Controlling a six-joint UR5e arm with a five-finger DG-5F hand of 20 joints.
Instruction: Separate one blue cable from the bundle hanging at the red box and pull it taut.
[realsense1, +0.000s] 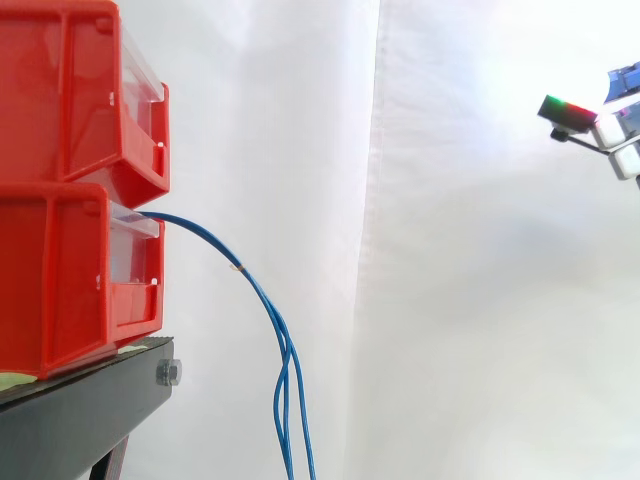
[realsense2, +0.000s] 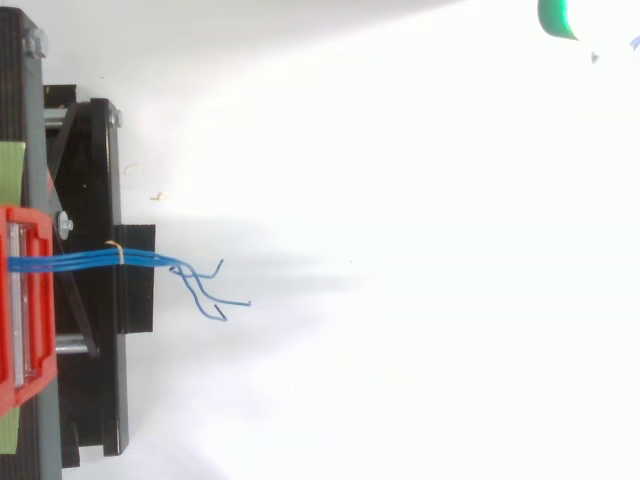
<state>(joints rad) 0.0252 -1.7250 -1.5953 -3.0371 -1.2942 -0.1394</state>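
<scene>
A bundle of thin blue cables comes out of the lower red bin, arcs to the right and hangs down past the bottom edge of the side view. A small yellowish tie binds the cables near the bin. From above, the cables run together from the bin, and their loose ends splay apart beyond the stand. My hand is at the upper right edge, far from the cables and touching none of them. Its green glow appears in the top view's upper right corner.
A second red bin is stacked on the lower one, both on a black stand at the left. A white curtain forms the backdrop, and open space lies between the cables and my hand.
</scene>
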